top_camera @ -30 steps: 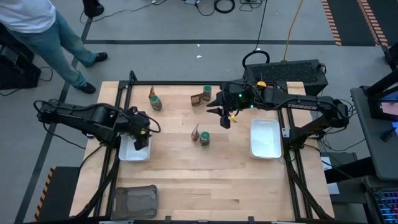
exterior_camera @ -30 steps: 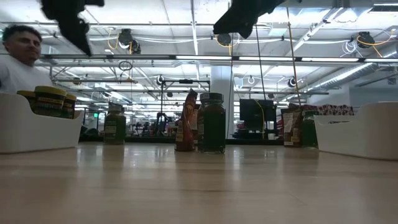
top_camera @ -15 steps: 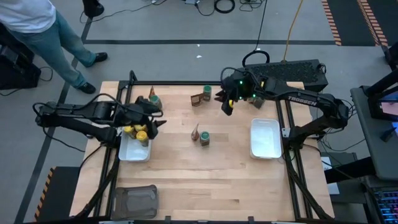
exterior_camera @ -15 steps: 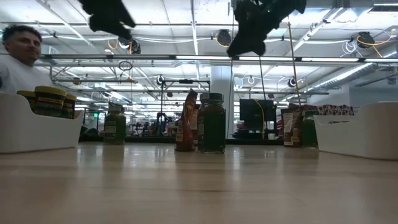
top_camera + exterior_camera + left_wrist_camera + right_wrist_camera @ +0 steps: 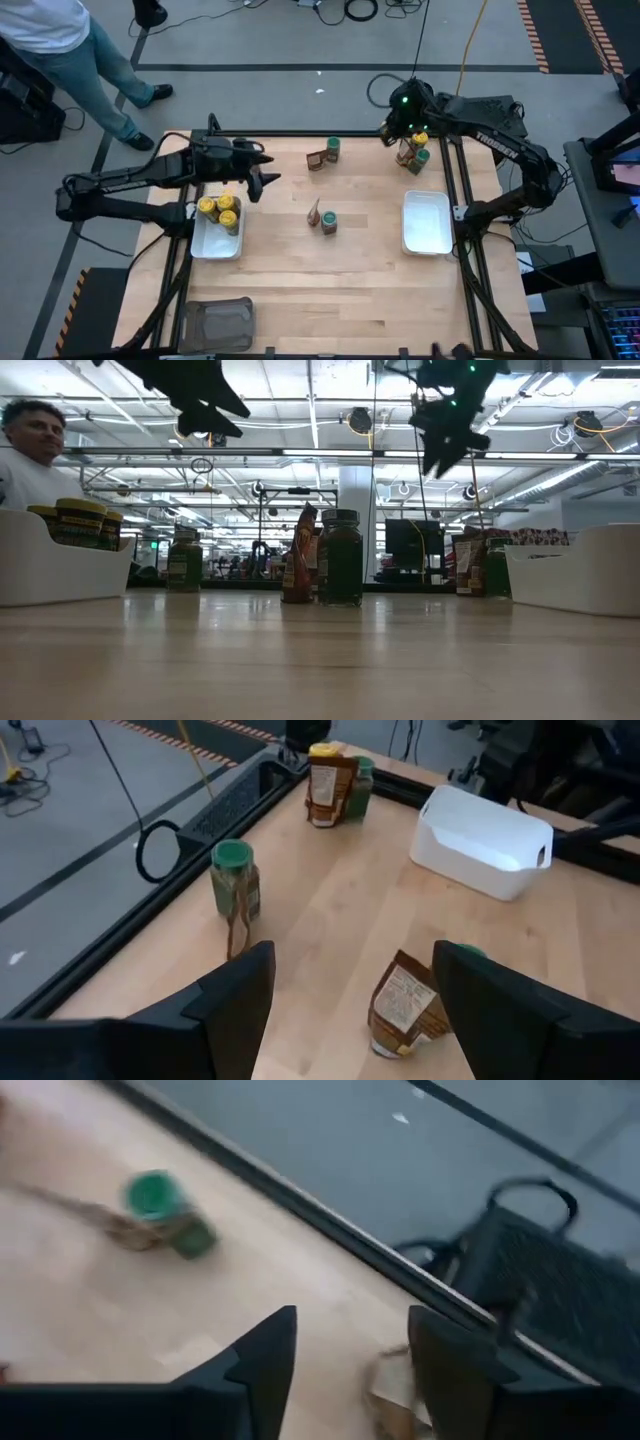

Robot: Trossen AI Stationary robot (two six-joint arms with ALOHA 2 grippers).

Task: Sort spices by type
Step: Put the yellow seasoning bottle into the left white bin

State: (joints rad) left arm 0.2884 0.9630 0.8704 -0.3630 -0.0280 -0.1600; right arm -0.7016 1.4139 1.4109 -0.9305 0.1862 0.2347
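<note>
Spices [image 5: 323, 219] sit untouched on the table; left fingers [image 5: 235, 995] and right fingers [image 5: 270, 1355] spread apart, holding nothing.

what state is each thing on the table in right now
left gripper: open, empty, raised above the table
right gripper: open, empty, near the far right corner
left white tray: holds yellow-lidded jars
right white tray: empty
centre green-lidded jar: upright, packet leaning beside it
dark grey tray: empty
</note>
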